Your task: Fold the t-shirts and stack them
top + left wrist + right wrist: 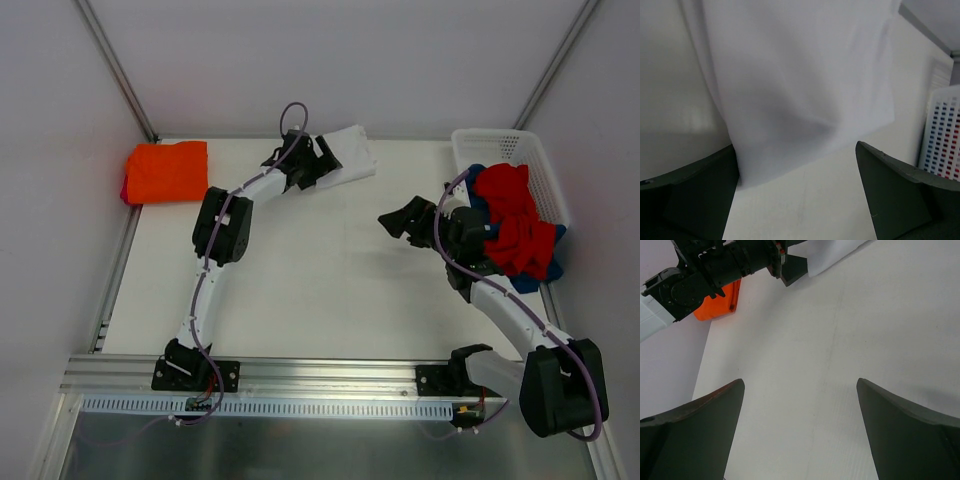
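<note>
A folded white t-shirt (352, 155) lies at the back middle of the table. My left gripper (318, 160) is open at its near-left edge. In the left wrist view the white t-shirt (805, 75) fills the upper frame, its lower edge reaches my left finger, and the gripper (797, 195) holds nothing. A folded orange t-shirt (166, 170) lies at the back left with a red edge (125, 190) under it. My right gripper (400, 222) is open and empty over bare table (800, 435). Red t-shirts (512, 215) and blue cloth (556, 250) fill a white basket.
The white perforated basket (500, 145) stands at the back right beside my right arm; it also shows in the left wrist view (945, 135). The right wrist view shows my left arm (715, 265), the orange t-shirt (720, 307) and the white t-shirt's corner (835, 252). Walls enclose the table.
</note>
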Tool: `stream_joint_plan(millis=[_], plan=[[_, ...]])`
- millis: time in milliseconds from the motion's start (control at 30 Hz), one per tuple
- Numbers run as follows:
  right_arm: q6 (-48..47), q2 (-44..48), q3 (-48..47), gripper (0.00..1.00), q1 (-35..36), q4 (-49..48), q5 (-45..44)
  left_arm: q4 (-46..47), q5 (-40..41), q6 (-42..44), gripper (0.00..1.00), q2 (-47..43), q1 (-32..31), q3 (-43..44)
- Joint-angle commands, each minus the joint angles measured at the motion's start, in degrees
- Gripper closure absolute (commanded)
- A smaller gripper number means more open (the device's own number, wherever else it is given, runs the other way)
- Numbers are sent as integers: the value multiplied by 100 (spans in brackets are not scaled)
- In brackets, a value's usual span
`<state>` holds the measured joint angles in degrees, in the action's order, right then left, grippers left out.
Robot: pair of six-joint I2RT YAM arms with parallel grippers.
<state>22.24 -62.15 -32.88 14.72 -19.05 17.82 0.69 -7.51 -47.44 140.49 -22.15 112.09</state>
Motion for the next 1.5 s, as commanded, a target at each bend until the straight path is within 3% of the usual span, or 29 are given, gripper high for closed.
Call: stream_joint_plan(millis=[0,400,533,633,767,1167,1467], plan=[[-44,-60,-175,0,-4,-178,54,-262,-532,-283,5,-126,-412,23],[96,-104,-95,1,-4,-284,212,-262,91,86,6,-1540,-334,-1196],[105,-104,-16,1,4,-319,186,-254,1292,-202,5,-1972,-272,-1927],[114,-104,10,1,-4,-328,195,-245,1620,-572,5,-1912,-202,-2157],[79,-78,54,1,-4,-336,186,-253,1331,-749,8,-1289,-96,-1701],[-97,-227,54,1,-118,-275,160,-254,1533,-1188,10,-646,-114,-988],[-80,-464,1,1,-365,-292,292,-245,1481,-2216,13,276,-193,48]])
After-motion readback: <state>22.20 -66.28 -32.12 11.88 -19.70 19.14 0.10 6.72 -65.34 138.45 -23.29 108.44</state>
